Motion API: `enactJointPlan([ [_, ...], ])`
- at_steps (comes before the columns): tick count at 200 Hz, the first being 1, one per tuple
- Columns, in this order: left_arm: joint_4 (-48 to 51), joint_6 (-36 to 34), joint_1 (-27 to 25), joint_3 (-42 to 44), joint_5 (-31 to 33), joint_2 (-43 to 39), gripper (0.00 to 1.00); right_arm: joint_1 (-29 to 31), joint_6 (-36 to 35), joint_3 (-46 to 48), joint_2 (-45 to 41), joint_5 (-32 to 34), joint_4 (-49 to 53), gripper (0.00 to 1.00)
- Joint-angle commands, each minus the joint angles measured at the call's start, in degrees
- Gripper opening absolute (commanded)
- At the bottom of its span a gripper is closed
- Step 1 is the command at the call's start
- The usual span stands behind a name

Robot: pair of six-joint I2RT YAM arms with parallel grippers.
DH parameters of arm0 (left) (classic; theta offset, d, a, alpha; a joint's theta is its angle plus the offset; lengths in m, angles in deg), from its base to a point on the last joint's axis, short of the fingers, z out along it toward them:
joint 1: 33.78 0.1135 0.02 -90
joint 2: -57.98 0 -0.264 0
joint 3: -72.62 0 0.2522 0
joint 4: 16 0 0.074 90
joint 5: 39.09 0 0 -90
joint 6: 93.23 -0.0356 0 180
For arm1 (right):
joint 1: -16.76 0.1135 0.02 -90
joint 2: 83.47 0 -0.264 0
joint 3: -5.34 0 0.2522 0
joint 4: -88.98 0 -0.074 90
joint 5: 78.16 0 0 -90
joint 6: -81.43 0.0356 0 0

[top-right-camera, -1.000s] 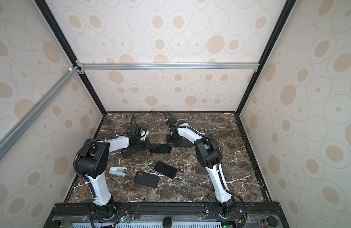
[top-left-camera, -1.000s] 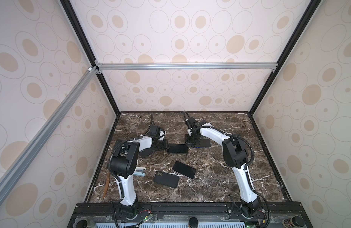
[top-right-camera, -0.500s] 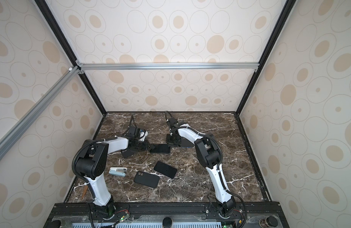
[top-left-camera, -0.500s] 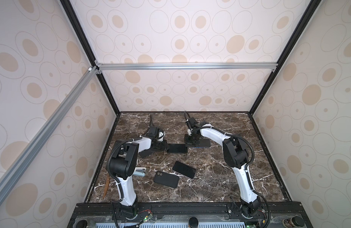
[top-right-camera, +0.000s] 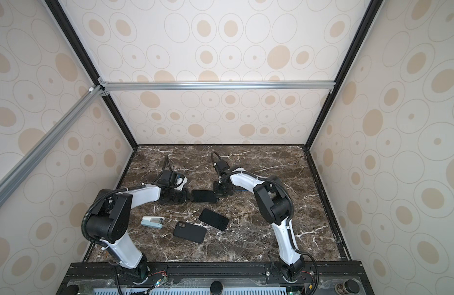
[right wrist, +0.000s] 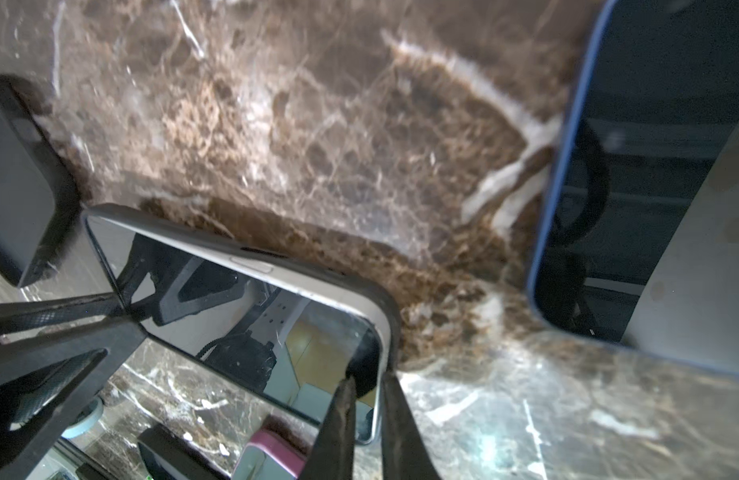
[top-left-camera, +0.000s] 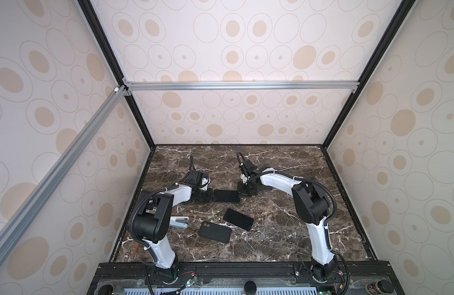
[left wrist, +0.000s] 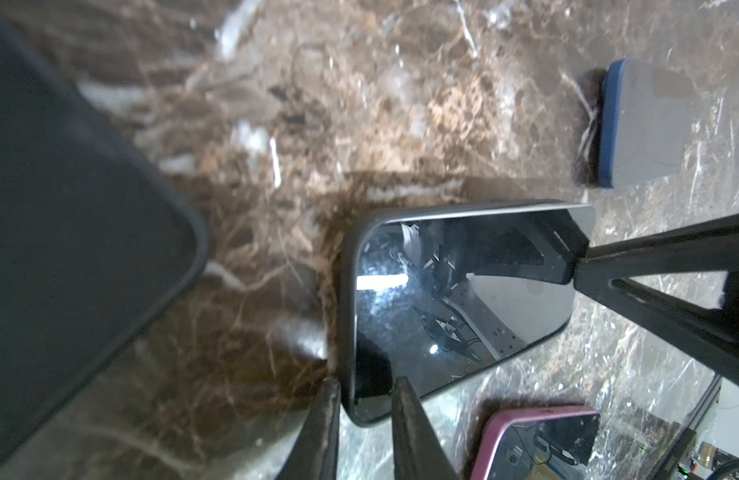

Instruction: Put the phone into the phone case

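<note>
A black phone [top-left-camera: 227, 196] [top-right-camera: 205, 196] lies screen up mid-table, held at both ends. My left gripper [top-left-camera: 212, 197] [left wrist: 367, 382] is shut on one short end; a dark rim runs round the glass [left wrist: 463, 299]. On the opposite corner of the phone [right wrist: 251, 316] my right gripper [top-left-camera: 240, 194] [right wrist: 368, 380] is shut. Nearer the front lies a black phone case [top-left-camera: 215, 232] [top-right-camera: 190, 232], back up, its camera cut-out showing. Neither gripper touches it.
A second black phone [top-left-camera: 238, 219] lies beside the case. A blue-edged phone [right wrist: 650, 166] [left wrist: 642, 124] rests close behind my right gripper. A pink-rimmed phone [left wrist: 534, 440] shows near the left fingers. A pale blue stapler [top-left-camera: 178, 222] sits front left. Walls enclose the marble table [top-left-camera: 284, 229].
</note>
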Motion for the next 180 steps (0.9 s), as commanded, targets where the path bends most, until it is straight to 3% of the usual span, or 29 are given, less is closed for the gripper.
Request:
enactJointPlan([
  [1,0.7,0.8,-0.4,0.0,-2.2,-1.8,0.23,1.7,1.1,2.0,0.6,-0.7,3.3,0.14],
  [46,4.6,-1.4,0.1,-6.3,6.8,-2.9,0.24,0.8,-0.4,-1.4,-0.7,2.9,5.2,0.2],
  [83,3.1,-2.1,0.9,-9.6,6.2,1.7,0.25,0.7,-5.1,-5.6,0.1,5.1,8.5,0.28],
  [119,1.0,-1.4,0.9,-9.1,4.0,4.2,0.25,0.0,-7.0,-7.9,1.9,6.2,9.1,0.2],
  [180,2.0,-3.0,0.9,-8.6,3.6,5.7,0.23,-1.1,-6.4,-9.0,5.2,1.6,7.7,0.16],
])
